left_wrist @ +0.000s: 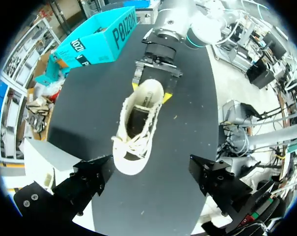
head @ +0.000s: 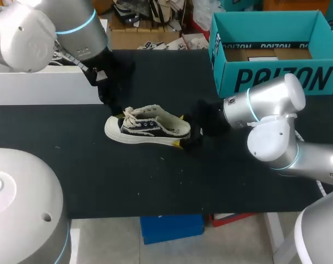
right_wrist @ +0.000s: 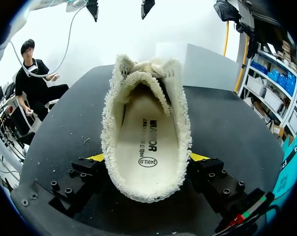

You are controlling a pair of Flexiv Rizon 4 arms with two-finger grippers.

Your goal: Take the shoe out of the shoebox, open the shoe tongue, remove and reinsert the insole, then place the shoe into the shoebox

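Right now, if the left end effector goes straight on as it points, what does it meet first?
Probably the shoe, at its laced toe, which lies just ahead of the open left end effector, in line with the gap. How far off it is cannot be judged from this view.

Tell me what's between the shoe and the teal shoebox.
Bare black table, apart from the right claw gripping the heel of the shoe on that side. The head view shows it, the left wrist view too.

Cream-and-navy canvas shoe [head: 148, 127] stands upright on its sole, well apart from the open teal shoebox [head: 276, 77], toe pointing away. Cream insole [right_wrist: 147, 142] seated inside.
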